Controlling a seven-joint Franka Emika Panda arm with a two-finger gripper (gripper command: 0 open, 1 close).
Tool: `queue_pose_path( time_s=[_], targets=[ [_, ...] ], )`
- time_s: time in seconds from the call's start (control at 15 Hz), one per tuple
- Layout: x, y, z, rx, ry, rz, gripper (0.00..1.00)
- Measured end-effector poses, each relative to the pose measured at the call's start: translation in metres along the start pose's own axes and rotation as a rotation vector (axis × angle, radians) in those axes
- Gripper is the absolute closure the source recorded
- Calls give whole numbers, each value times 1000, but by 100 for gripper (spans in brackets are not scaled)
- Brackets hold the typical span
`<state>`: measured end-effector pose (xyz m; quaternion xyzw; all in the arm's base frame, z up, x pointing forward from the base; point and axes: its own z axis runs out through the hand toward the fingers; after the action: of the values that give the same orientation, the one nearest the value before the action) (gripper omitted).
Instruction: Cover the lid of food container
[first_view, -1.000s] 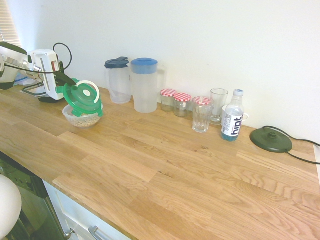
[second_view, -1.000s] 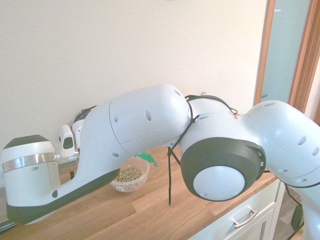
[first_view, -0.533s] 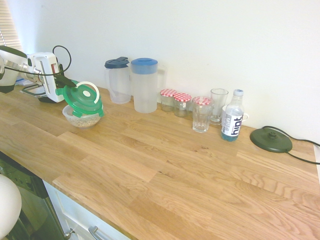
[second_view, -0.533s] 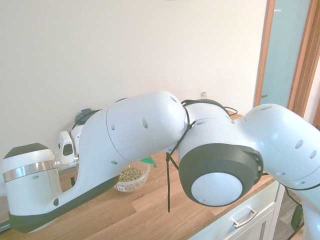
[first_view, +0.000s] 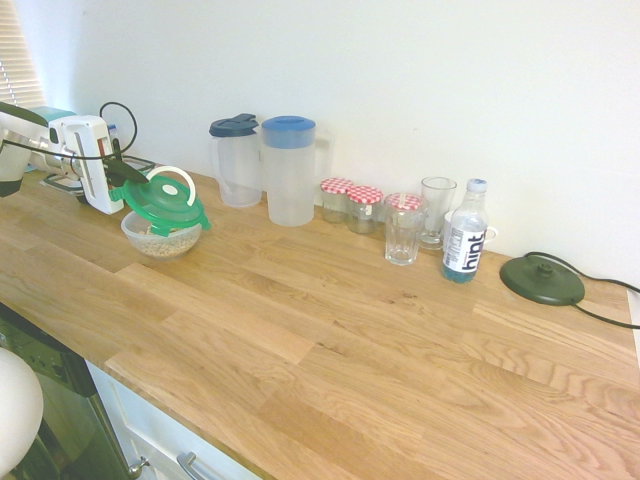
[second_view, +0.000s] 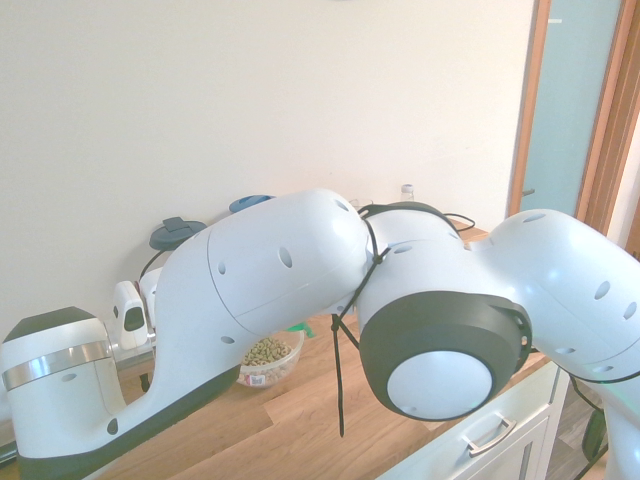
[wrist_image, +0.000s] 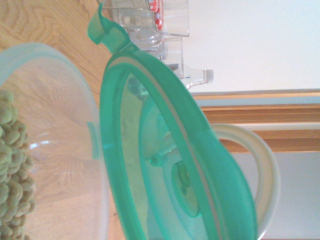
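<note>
The green lid (first_view: 165, 203) with its white ring handle (first_view: 174, 180) hangs tilted just over the food container (first_view: 160, 238), a small clear bowl of brownish cereal on the wooden counter. My gripper (first_view: 126, 173) comes in from the left and is shut on the lid's far-left edge. The lid's right side sits low near the bowl's rim and its held side is higher. In the wrist view the lid (wrist_image: 170, 165) stands edge-on beside the bowl's rim (wrist_image: 75, 100), with cereal (wrist_image: 12, 175) inside. In the second exterior view the arm hides most of the lid.
Two clear pitchers with blue lids (first_view: 238, 160) (first_view: 289, 170) stand just right of the bowl against the wall. Further right are red-checked jars (first_view: 350, 205), two glasses (first_view: 403, 228), a water bottle (first_view: 465, 232) and a black kettle base (first_view: 542, 279). The counter's front edge runs close in front.
The lid has tipped from steeply tilted to flatter and sunk closer onto the bowl. The gripper has drawn slightly to the left, still holding it.
</note>
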<state>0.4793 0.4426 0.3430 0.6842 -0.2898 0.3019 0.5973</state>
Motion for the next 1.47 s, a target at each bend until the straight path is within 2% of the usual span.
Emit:
queue_pose_path(
  time_s=[0.47,1.0,1.2,1.47],
  targets=[
    [-28,11,-22,84,-66,-55,0],
    [-27,64,-43,252,-196,-120,0],
    [-6,86,-33,335,-310,-133,0],
    [50,115,17,500,-480,-139,0]
  ],
)
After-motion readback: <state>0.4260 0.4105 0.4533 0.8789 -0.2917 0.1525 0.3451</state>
